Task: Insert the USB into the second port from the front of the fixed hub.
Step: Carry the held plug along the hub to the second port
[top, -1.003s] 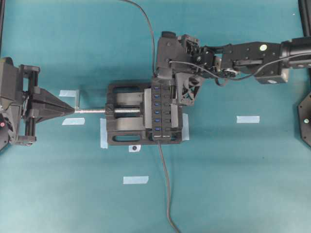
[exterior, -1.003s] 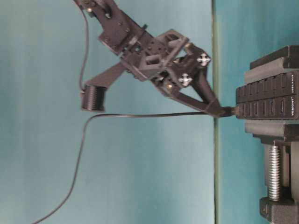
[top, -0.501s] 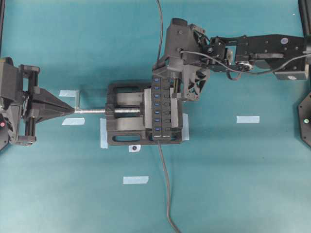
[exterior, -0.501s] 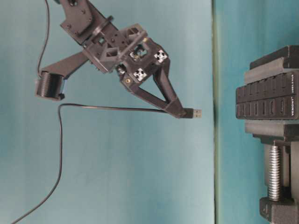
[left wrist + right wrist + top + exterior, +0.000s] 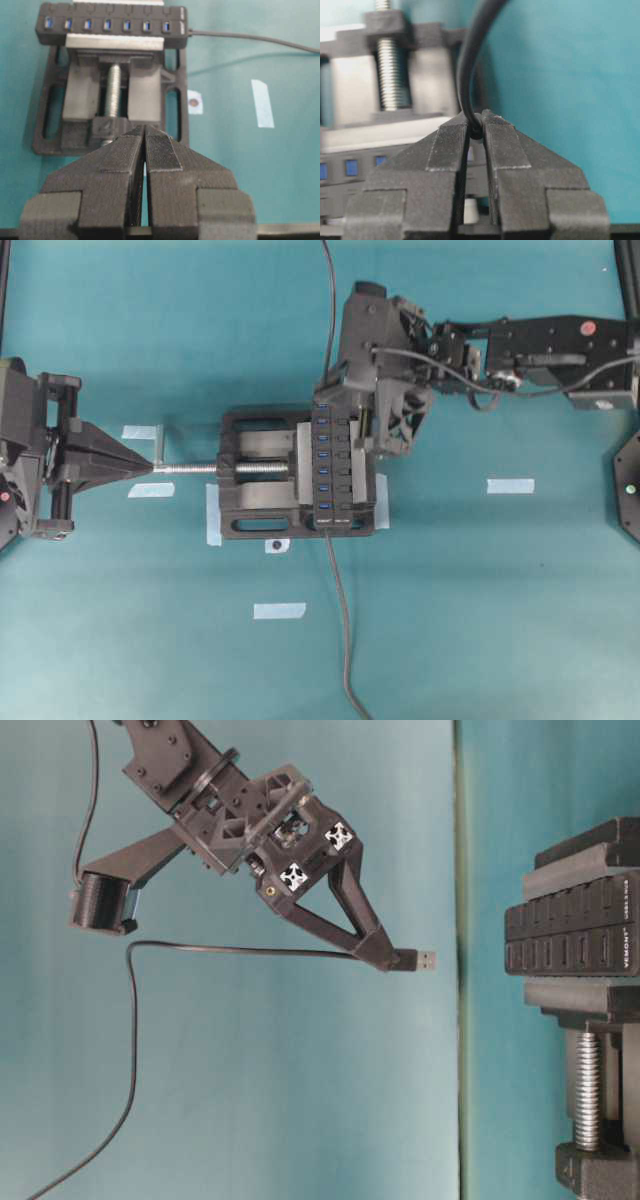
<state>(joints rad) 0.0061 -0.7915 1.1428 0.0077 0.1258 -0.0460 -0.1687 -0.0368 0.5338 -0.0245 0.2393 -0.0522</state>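
The USB (image 5: 418, 961) is a small black plug with a silver tip, and my right gripper (image 5: 385, 956) is shut on it. In the table-level view the tip points at the fixed hub (image 5: 570, 935), with a clear gap between them. The plug's thin cable (image 5: 230, 952) trails back and loops down. Seen from overhead, the right gripper (image 5: 350, 400) hangs over the hub's (image 5: 330, 465) far end and hides the plug. In the right wrist view the cable (image 5: 469, 60) rises from between the shut fingertips (image 5: 492, 131). My left gripper (image 5: 150, 466) is shut and empty, far left.
A black vise (image 5: 255, 478) clamps the hub, and its silver screw (image 5: 195, 468) points at the left gripper. The hub's own grey cable (image 5: 342, 620) runs to the near edge. Tape strips (image 5: 510, 485) (image 5: 279, 610) lie on the teal table.
A second ago the plug's tip was right at the hub's end. The right gripper then pulled it well away, and has since crept slightly back. The left arm has not moved.
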